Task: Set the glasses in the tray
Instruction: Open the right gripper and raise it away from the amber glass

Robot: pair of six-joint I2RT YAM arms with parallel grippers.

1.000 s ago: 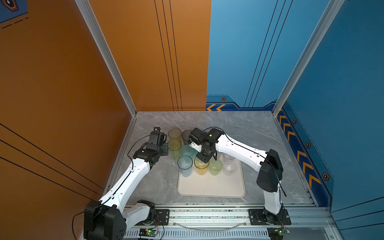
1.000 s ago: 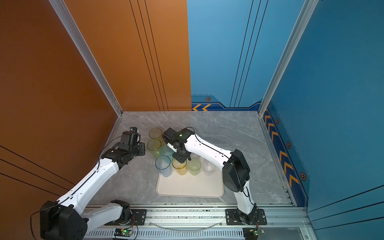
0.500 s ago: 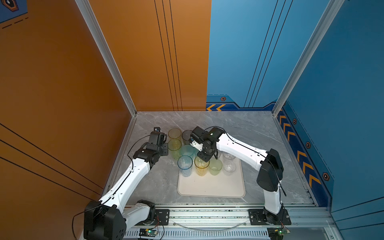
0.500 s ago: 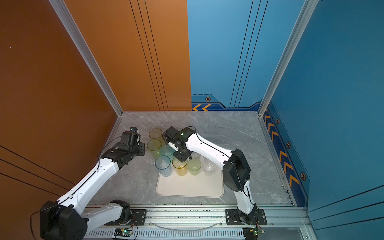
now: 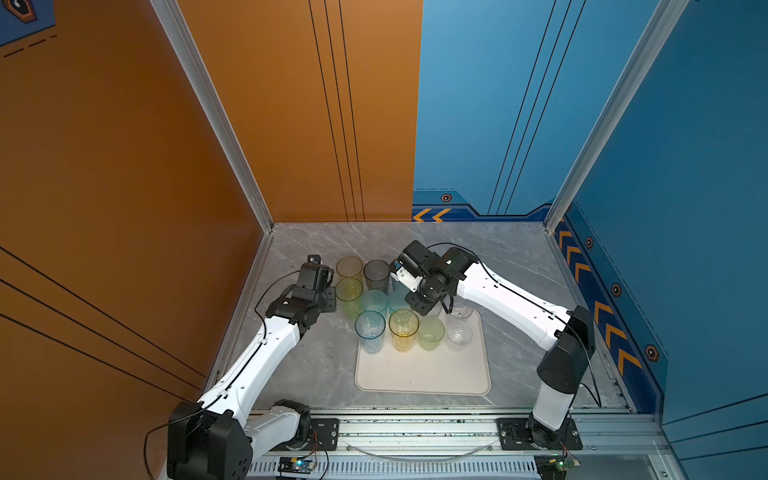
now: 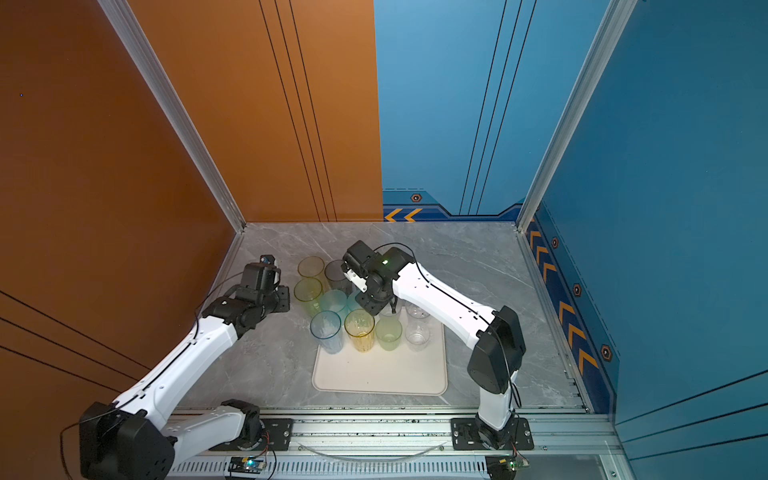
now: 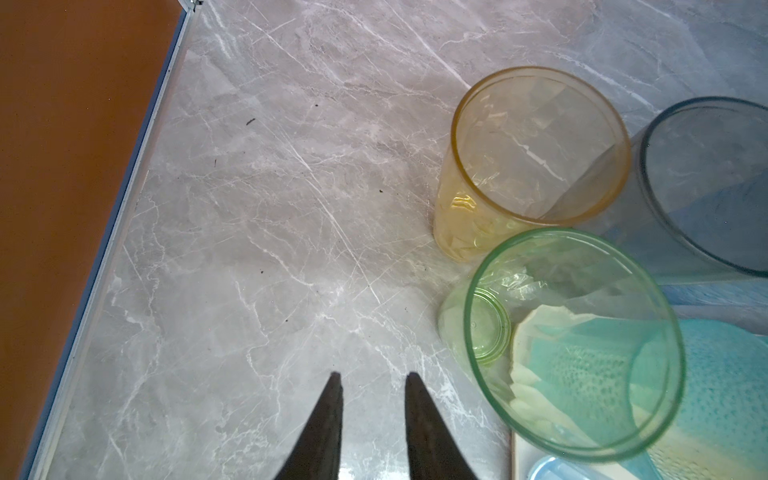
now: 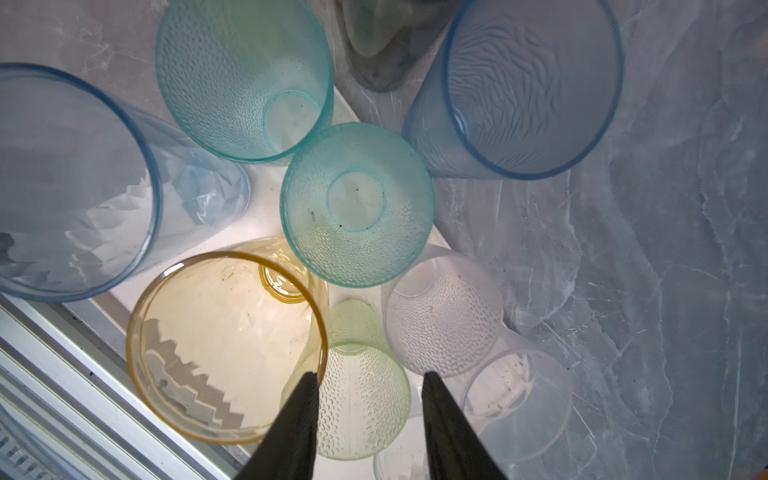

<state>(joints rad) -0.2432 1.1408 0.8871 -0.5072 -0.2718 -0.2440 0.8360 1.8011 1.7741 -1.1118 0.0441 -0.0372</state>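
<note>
While my left fingers (image 7: pixel 328 419) and my right fingers (image 8: pixel 295 428) hang parted, empty | tray (image 5: pixel 419 374): most glasses (image 5: pixel 402 328) in | far-left table (image 5: pixel 498 257): few outstanding

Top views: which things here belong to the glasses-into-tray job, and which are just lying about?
Job: tray; on it, blue tumbler, yellow tumbler, pale green tumbler, clear tumbler; off it, amber tumbler, smoke-grey tumbler, green tumbler; at its far corner, teal tumbler.

Not job: marble tabletop, mounting rail, circuit board, orange wall. These are fixtures, not clutter.
</note>
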